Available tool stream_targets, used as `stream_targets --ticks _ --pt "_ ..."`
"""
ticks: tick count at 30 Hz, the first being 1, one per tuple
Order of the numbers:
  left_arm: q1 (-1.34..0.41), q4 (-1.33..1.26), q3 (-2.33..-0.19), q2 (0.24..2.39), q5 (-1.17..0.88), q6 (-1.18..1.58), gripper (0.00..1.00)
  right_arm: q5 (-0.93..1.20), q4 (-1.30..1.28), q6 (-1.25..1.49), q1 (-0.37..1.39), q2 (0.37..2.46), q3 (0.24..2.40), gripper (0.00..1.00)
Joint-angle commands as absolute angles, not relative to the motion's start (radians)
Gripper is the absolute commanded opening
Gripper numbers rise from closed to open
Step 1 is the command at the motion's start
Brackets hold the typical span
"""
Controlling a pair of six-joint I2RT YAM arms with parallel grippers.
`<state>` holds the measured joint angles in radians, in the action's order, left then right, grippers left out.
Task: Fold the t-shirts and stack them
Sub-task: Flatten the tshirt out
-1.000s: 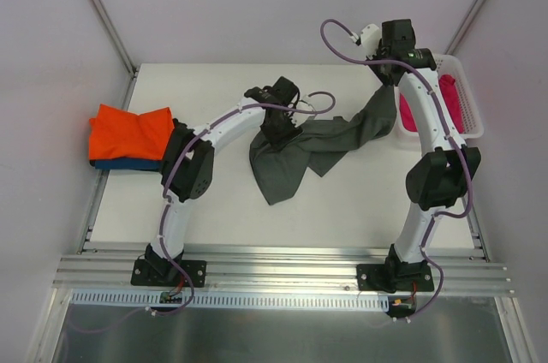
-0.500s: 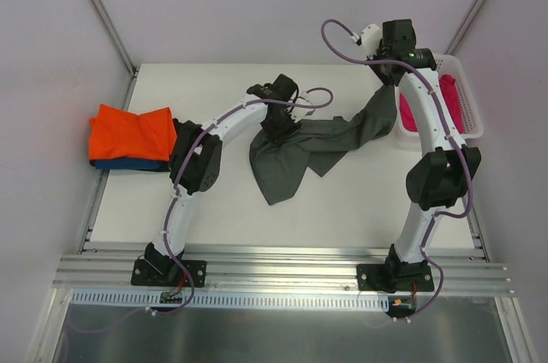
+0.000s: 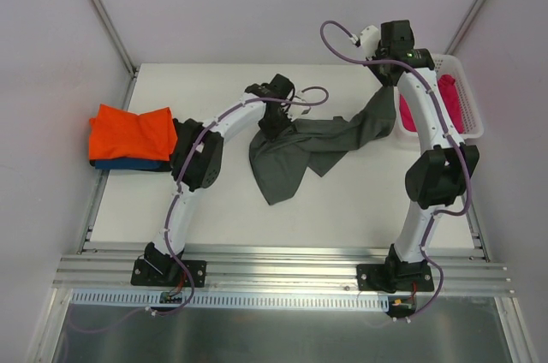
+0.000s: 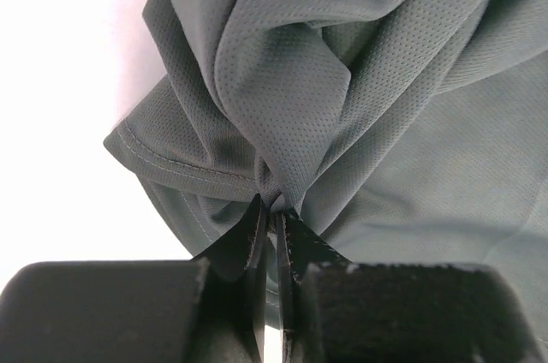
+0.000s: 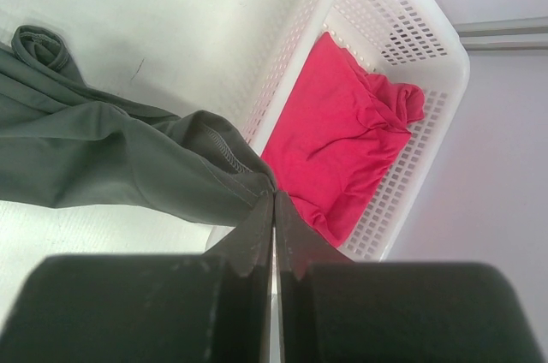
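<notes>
Beside the grey t-shirt [image 5: 103, 166], basket [image 5: 402, 12] holds pink t-shirt [image 5: 342, 140].

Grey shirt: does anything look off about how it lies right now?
Yes. The dark grey t-shirt is bunched and twisted, not flat, strung between the left gripper and right gripper; both pinch gathered cloth.

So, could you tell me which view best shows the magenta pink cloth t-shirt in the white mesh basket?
The right wrist view: the magenta pink cloth t-shirt lies crumpled in the white plastic mesh basket, almost wholly visible. The top external view shows only strips beside the right arm; the left wrist view shows none.
</notes>
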<state>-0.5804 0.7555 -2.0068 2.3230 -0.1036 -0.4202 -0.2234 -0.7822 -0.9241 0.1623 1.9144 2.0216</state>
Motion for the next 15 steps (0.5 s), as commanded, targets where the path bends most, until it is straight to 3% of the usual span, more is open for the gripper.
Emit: stream_targets --ticks 1,15 --pt "-0.568 0.767 -2.016 2.272 -0.092 -0.416 0.00 -0.236 -0.767 -0.907 0.160 1.908 2.074 0.01" --pt "-0.517 0.799 -2.022 1.761 0.072 -0.620 0.00 -0.232 -0.762 -0.914 0.152 1.652 2.062 0.01"
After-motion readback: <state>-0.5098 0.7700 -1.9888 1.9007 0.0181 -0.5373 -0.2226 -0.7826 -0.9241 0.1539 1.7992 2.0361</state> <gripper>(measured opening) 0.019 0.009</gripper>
